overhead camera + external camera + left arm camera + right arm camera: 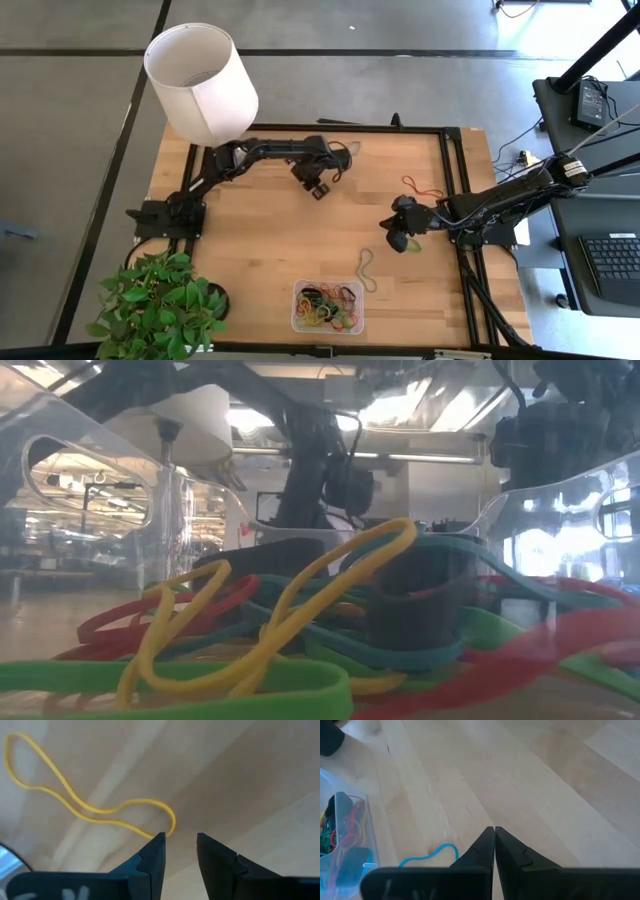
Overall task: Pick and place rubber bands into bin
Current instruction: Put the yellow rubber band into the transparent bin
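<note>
A thin yellow rubber band (100, 810) lies slack and flat on the wooden table, toward its far side. My left gripper (179, 840) (318, 186) points down over it and is open. One end of the band's loop (171, 822) lies right beside one fingertip (159, 840), and nothing is between the fingers. The clear bin (298, 318) stands at the near edge, holding several coloured rubber bands (300, 610). A blue band (437, 852) (367, 270) and a red band (421, 187) lie loose on the table. My right gripper (494, 832) (402, 238) waits shut above the table's right part. My left gripper comes from above, pointing down, with one fingertip (160, 839) at the end of the yellow band's loop (172, 826). The band runs behind that fingertip, so I cannot tell whether the two touch. The whole band lies on the table.
A white lamp shade (200, 80) hangs over the far left corner and a potted plant (160, 300) stands at the near left corner. A black frame rail (462, 200) runs along the right side. Bare wood lies between the two grippers.
</note>
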Controlling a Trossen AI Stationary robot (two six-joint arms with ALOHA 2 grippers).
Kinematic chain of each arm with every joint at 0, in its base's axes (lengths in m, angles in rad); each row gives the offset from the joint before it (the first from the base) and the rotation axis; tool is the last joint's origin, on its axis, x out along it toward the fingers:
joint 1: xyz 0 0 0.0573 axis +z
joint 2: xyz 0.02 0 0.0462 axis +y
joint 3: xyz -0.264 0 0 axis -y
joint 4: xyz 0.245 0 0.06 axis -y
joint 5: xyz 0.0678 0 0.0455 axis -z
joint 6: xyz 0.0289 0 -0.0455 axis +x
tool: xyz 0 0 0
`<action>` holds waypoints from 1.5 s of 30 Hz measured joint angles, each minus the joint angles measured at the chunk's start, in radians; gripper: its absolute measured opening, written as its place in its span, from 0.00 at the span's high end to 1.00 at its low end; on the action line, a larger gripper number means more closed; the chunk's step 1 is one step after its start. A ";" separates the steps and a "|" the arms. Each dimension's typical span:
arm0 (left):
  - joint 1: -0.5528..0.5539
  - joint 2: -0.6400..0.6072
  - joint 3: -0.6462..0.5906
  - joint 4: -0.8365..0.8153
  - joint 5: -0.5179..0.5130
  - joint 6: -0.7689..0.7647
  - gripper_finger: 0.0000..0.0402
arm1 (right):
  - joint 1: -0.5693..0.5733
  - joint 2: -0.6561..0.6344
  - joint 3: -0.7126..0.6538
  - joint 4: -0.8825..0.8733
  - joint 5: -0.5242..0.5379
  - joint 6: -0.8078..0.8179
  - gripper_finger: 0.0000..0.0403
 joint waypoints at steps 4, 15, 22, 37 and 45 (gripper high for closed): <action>-0.007 -0.001 -0.048 -0.002 -0.004 -0.026 0.75 | 0.000 0.000 0.000 0.000 0.000 -0.001 0.96; 0.040 -0.011 -0.106 0.113 0.057 0.052 0.75 | 0.000 0.000 0.000 -0.002 0.000 -0.004 0.96; 0.098 -0.010 -0.105 0.188 0.197 0.191 0.76 | 0.000 0.000 0.000 -0.003 0.000 -0.004 0.96; 0.052 -0.002 -0.051 0.154 0.173 0.211 0.99 | 0.000 0.000 0.000 -0.003 0.003 -0.004 0.96; -0.074 0.008 0.163 0.091 0.194 0.327 0.99 | 0.000 0.000 0.000 -0.002 0.051 -0.058 0.96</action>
